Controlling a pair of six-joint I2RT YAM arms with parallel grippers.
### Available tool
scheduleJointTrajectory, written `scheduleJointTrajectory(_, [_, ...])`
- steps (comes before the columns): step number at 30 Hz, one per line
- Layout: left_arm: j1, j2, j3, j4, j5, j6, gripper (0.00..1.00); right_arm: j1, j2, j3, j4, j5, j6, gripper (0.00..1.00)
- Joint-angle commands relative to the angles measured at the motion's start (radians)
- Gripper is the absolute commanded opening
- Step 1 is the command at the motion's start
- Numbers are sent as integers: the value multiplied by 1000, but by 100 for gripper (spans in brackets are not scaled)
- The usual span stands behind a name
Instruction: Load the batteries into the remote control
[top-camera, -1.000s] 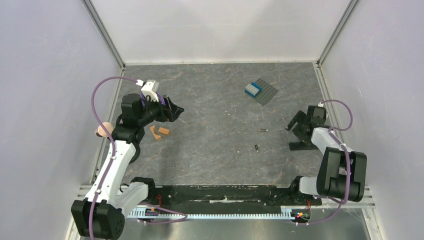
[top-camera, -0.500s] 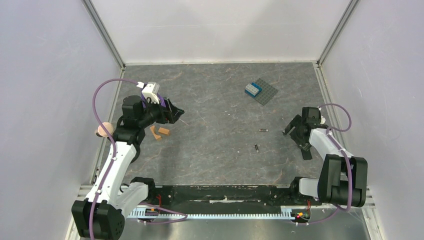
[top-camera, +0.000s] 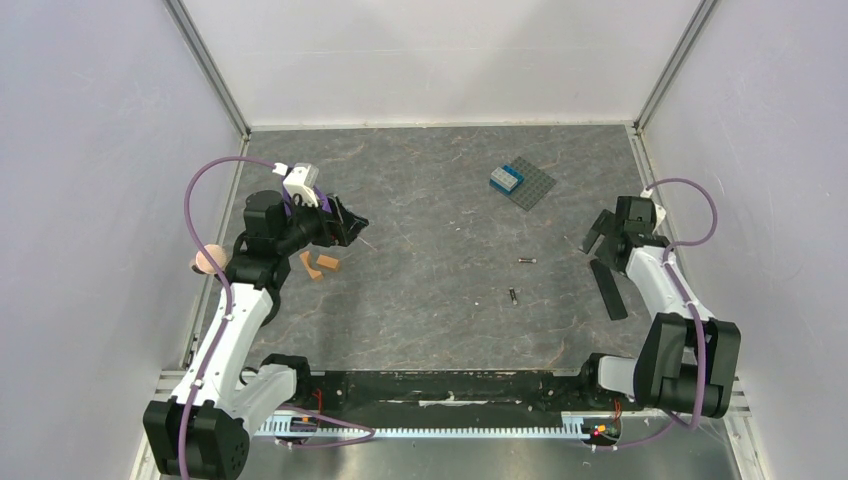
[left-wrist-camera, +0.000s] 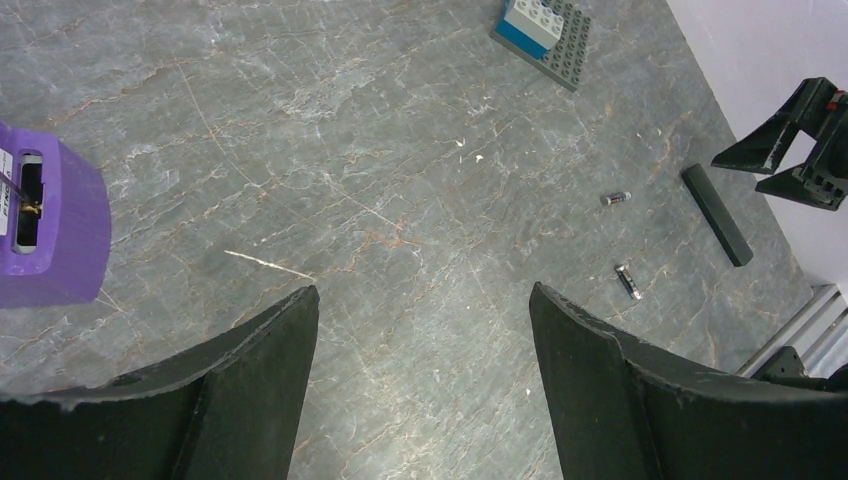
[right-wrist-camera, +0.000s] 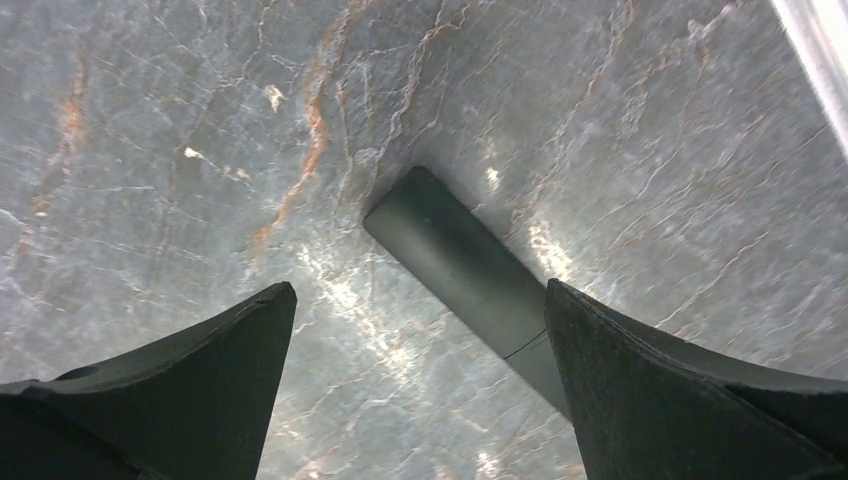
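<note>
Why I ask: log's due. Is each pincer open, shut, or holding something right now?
Left pincer: open, holding nothing.
Right pincer: open, holding nothing; the remote control lies loose below it.

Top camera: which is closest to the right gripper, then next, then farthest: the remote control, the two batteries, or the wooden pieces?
1. Remote control, lying by the right gripper, on the right side.
2. Batteries, mid-table.
3. Wooden pieces, far left.

Likely a robotics lab, plain white walls (top-camera: 440, 60), aluminium corner posts (top-camera: 206, 66), grey tabletop (top-camera: 440, 200)
</note>
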Motion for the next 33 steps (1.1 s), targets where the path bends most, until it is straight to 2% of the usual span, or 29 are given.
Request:
scheduleJointTrajectory(1, [-2, -5, -2, 35, -1, -30, 82, -45, 15, -2, 97, -72, -228, 98])
scheduleJointTrajectory(6, [-2, 4, 15, 27, -6, -18, 82, -51, 63, -6, 124, -153, -361, 97])
scheduleJointTrajectory(9, [-3, 6, 22, 19, -9, -8, 82, -51, 110, -7, 102, -174, -389, 97])
scheduleJointTrajectory(21, [-2, -13, 5, 14, -5, -10, 82, -51, 166, -90, 83, -126, -277, 93])
scheduleJointTrajectory(23, [-2, -19, -2, 13, -6, -11, 82, -50, 176, -96, 65, -133, -238, 88])
scheduleJointTrajectory(30, [-2, -45, -28, 15, -5, -26, 82, -42, 156, -158, 68, -150, -126, 56])
scheduleJointTrajectory(33, [-2, -55, -35, 15, -4, -33, 83, -30, 140, -175, 86, -173, -87, 46])
